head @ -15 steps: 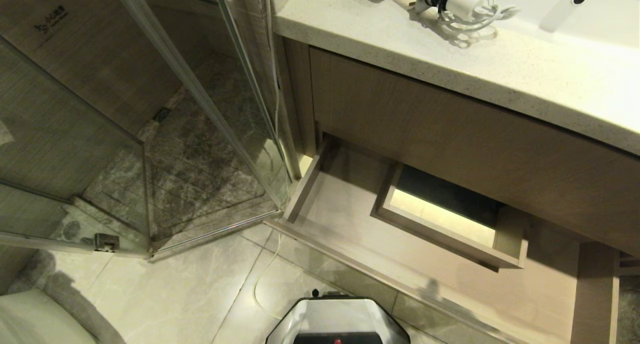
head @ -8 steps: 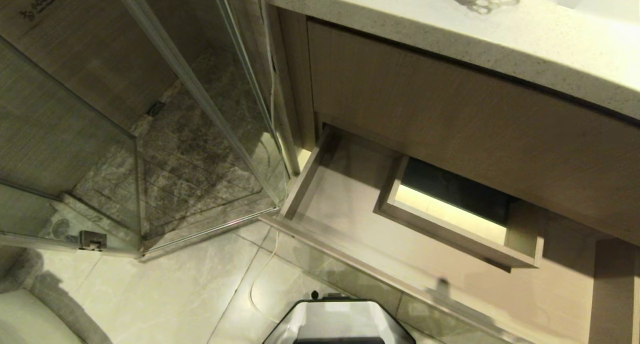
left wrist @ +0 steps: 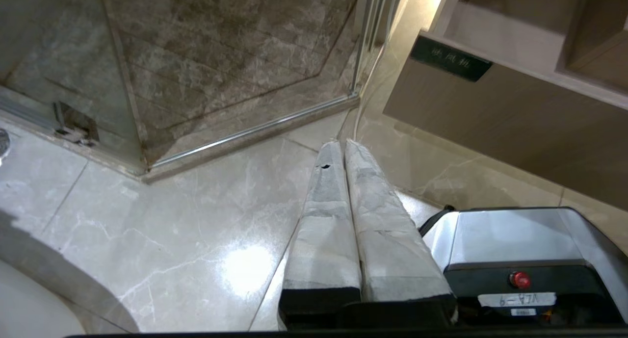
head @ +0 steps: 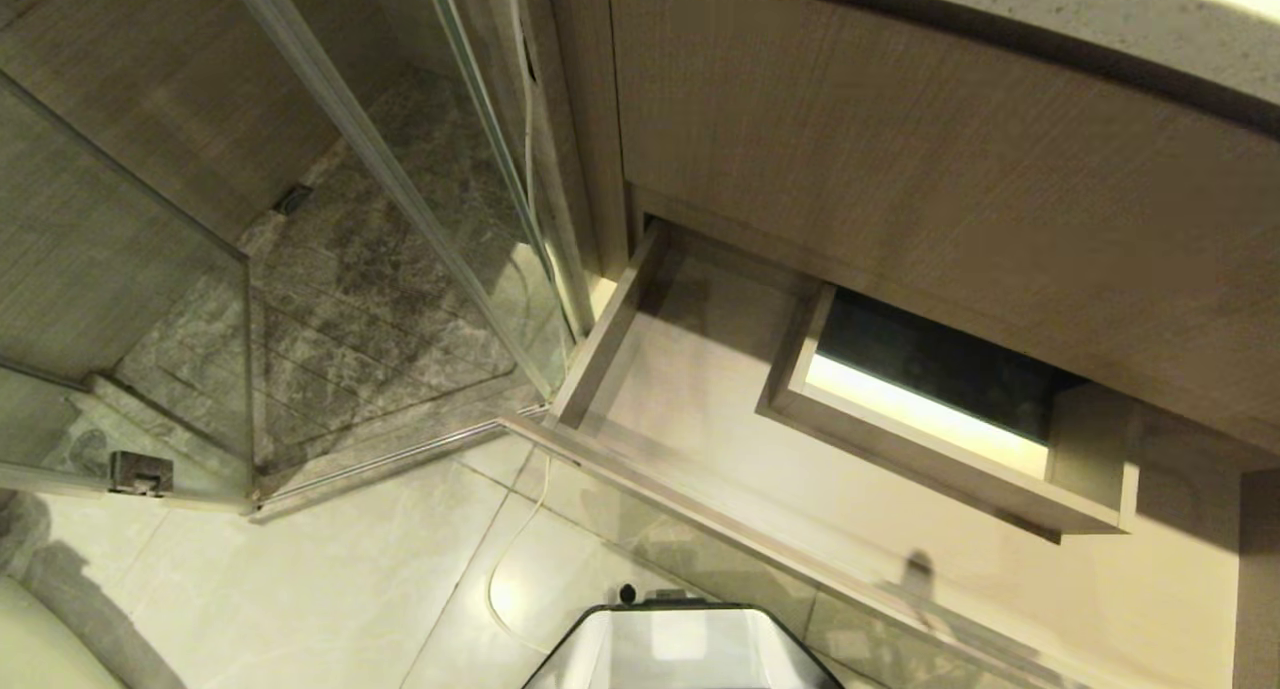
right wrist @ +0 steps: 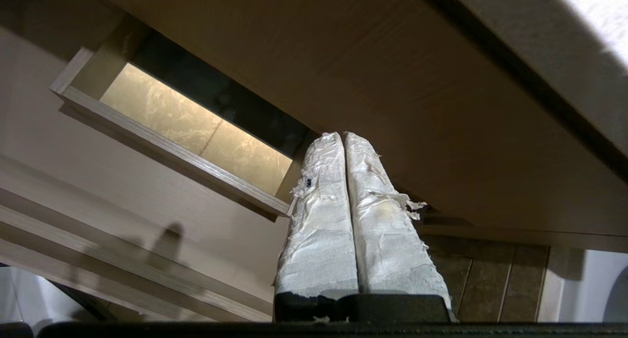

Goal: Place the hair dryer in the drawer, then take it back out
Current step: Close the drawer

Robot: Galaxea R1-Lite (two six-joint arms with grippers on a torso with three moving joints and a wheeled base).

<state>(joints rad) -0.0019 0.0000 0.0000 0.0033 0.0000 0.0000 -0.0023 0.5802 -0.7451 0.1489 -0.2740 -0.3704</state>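
The drawer (head: 700,439) stands pulled open below the vanity, light wood-grain, with nothing lying in the part that shows. A boxed cut-out (head: 930,419) sits at the middle of its back. The hair dryer is out of view in every view now. In the right wrist view my right gripper (right wrist: 342,136) is shut and empty, hanging over the drawer (right wrist: 98,171) beside one end of the cut-out (right wrist: 162,149), just under the wood panel. My left gripper (left wrist: 342,144) is shut and empty, parked low over the floor tiles beside the robot's base.
A taller wood panel (head: 900,169) and the countertop's edge (head: 1100,19) overhang the drawer's back. A glass shower enclosure (head: 350,169) stands to the left. The robot's base (head: 680,649) sits close to the drawer front, and a thin white cord (head: 500,569) lies on the floor.
The whole head view has shifted: the camera sank, so the countertop with the hair dryer slid out at the top. The drawer looks larger. No object moved.
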